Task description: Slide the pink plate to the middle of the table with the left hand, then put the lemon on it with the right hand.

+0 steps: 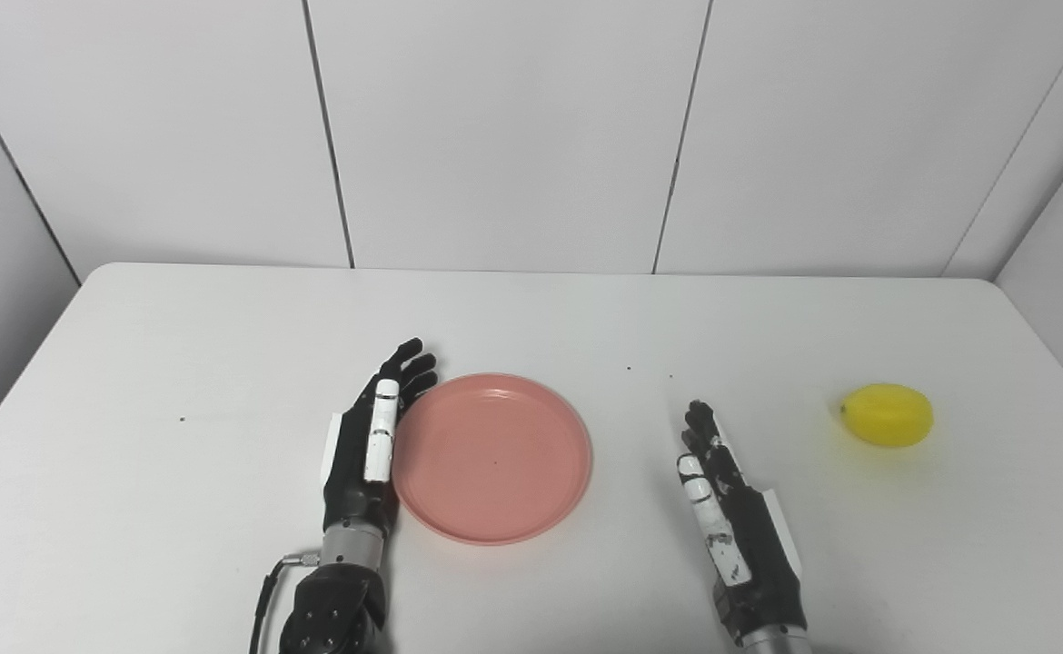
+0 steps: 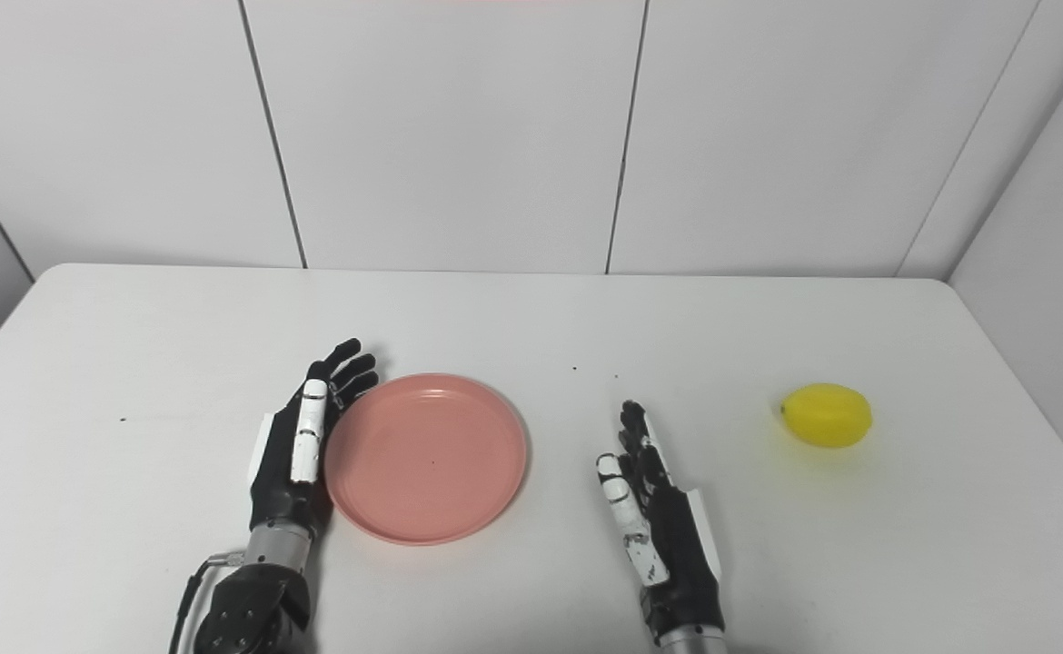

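The pink plate [image 1: 492,457] lies flat on the white table [image 1: 531,327], a little left of the middle. My left hand [image 1: 370,445] is open, on edge, with its fingers straight against the plate's left rim. The yellow lemon [image 1: 887,414] lies at the right side of the table. My right hand [image 1: 731,522] is open and empty, resting near the front edge between the plate and the lemon, apart from both. The same things show in the right eye view: the plate [image 2: 425,457], the lemon [image 2: 828,415], the left hand [image 2: 300,450] and the right hand [image 2: 657,522].
White panelled walls [image 1: 513,127] stand behind the table and at both sides. A few small dark specks [image 1: 628,369] dot the tabletop.
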You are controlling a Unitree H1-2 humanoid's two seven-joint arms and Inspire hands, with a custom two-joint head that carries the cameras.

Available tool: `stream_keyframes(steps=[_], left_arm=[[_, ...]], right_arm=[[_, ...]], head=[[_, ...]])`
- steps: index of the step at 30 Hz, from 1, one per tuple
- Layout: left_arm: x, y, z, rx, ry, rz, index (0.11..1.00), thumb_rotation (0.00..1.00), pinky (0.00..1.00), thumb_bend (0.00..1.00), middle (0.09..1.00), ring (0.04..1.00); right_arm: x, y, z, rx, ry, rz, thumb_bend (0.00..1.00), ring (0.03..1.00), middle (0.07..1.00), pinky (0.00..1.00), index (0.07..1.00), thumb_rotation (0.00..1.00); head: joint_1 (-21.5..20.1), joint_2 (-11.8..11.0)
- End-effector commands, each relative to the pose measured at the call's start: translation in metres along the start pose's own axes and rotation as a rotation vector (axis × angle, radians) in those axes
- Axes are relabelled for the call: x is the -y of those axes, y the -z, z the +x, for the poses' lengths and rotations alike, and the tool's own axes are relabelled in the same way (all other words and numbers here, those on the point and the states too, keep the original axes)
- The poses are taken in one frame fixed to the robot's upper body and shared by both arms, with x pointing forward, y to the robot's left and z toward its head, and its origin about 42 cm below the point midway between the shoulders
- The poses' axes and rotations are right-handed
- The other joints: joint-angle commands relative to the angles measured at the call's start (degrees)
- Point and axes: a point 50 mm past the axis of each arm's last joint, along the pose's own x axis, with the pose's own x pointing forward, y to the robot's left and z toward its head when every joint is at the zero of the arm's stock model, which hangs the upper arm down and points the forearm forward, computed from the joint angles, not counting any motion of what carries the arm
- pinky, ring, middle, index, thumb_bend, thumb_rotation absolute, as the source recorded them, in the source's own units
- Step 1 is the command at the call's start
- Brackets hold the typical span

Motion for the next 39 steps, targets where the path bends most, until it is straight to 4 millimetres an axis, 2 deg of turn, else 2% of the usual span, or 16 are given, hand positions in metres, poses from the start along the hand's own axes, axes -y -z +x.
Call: stream_keyframes(steps=[1, 15, 26, 30, 39], left_arm=[[0.011, 0.0, 0.006, 0.008, 0.037, 0.004, 0.812, 1.0, 0.81, 0.47, 0.821, 0.818], [0.026, -0.002, 0.011, 0.008, 0.07, -0.021, 0.826, 1.0, 0.81, 0.47, 0.833, 0.83], [0.039, -0.007, 0.016, 0.017, 0.09, -0.006, 0.792, 1.0, 0.79, 0.46, 0.804, 0.811], [0.042, -0.006, 0.015, 0.008, 0.096, -0.008, 0.796, 1.0, 0.82, 0.42, 0.813, 0.827], [0.047, -0.005, 0.015, 0.004, 0.123, 0.003, 0.819, 1.0, 0.84, 0.43, 0.839, 0.845]], right_arm=[[-0.005, -0.014, 0.006, 0.067, -0.01, 0.014, 0.61, 1.0, 0.987, 1.0, 0.97, 0.81], [-0.006, -0.016, 0.006, 0.067, -0.006, 0.018, 0.6, 1.0, 0.986, 1.0, 0.965, 0.79], [-0.005, -0.016, 0.007, 0.077, -0.005, 0.021, 0.6, 1.0, 0.99, 1.0, 0.97, 0.79], [-0.006, -0.017, 0.007, 0.079, -0.002, 0.018, 0.6, 1.0, 0.988, 1.0, 0.966, 0.79], [-0.007, -0.019, 0.008, 0.079, 0.002, 0.022, 0.6, 1.0, 0.986, 1.0, 0.962, 0.79]], head=[[0.0, 0.0], [-0.2, 0.5], [-0.2, 0.6], [-0.3, 0.9], [-0.5, 1.1]])
